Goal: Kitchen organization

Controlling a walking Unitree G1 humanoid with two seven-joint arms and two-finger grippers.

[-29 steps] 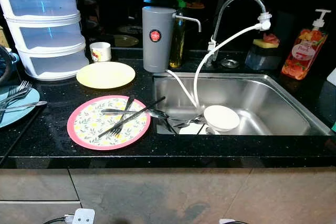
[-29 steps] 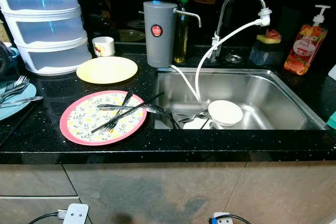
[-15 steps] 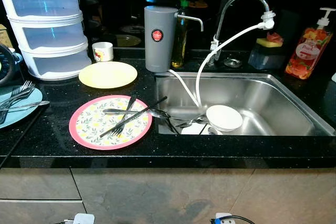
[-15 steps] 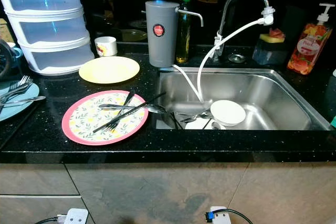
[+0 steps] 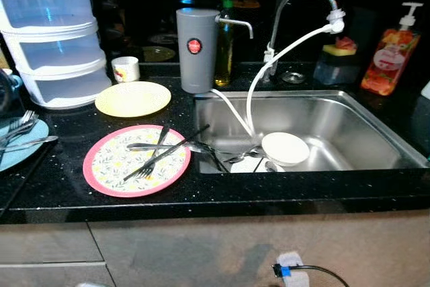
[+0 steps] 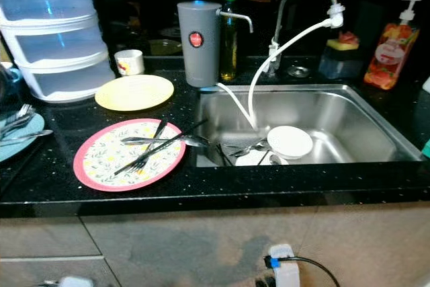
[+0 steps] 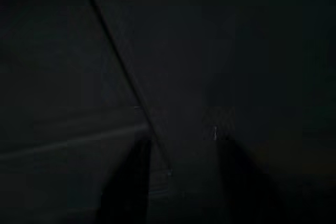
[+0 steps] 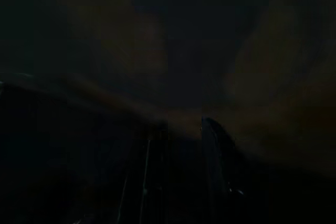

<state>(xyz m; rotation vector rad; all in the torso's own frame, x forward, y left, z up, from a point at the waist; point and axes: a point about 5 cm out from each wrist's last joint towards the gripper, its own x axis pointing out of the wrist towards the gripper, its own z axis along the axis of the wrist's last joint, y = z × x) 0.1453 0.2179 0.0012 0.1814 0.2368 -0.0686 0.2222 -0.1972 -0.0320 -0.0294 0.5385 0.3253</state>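
Facing black speckled counter (image 5: pixel 60 186). Pink-rimmed floral plate (image 5: pixel 107 166) near steel sink (image 5: pixel 349 122), dark forks (image 5: pixel 158 154) crossed on top, likely awaiting washing. White bowl (image 5: pixel 285 148) in sink. My arms are moving; finger state: cannot tell.

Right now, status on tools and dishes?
Both tools moving in the dark. Cutlery across pink plate; white bowl in sink. Nothing blocking.
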